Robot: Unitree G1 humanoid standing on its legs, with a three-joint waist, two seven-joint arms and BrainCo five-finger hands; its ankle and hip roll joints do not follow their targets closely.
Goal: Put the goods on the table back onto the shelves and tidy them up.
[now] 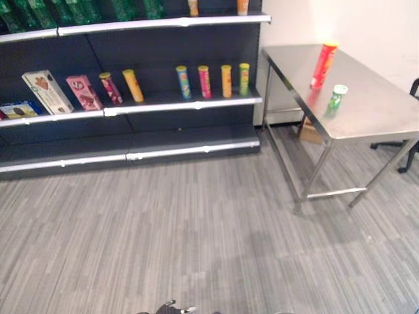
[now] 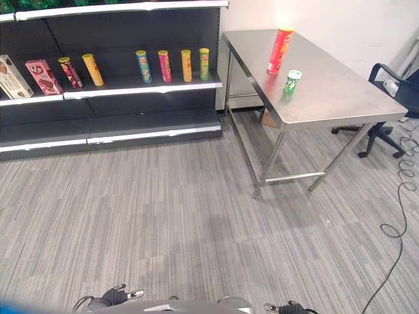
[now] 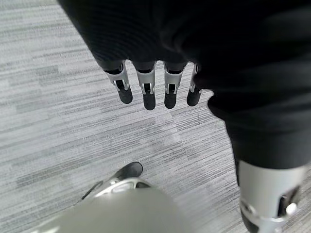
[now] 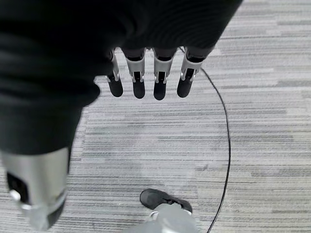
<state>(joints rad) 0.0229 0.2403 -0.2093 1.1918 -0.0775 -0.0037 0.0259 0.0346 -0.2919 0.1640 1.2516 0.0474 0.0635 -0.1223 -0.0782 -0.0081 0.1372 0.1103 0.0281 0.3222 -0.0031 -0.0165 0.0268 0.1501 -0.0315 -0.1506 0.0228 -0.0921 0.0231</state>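
A steel table [image 2: 340, 98] was seen at the right of the scene, beside a dark shelf unit [image 1: 131, 124]. On the table, two goods were left: a tall red tube [image 2: 279, 50], upright near the far edge, and a small green can [image 2: 292, 82], upright just in front of it, the two near each other but apart.

On the mid shelf, a row of four upright tubes was lined up: blue [image 1: 184, 82], pink [image 1: 204, 81], orange [image 1: 226, 80], green [image 1: 244, 78]. Further left, a dark red tube [image 1: 110, 88] and a yellow tube [image 1: 133, 86] were stood upright, w/ a pink box [image 1: 84, 92] and a white box [image 1: 47, 91] beside them. Green packs [image 1: 78, 10] were stocked on the top shelf.

L hand [image 3: 150, 90] was held over the grey carpet floor [image 1: 196, 229], fingers straight and relaxed, nothing grasped. R hand [image 4: 146, 80] was likewise hung above the floor, fingers loose and extended, nothing held.
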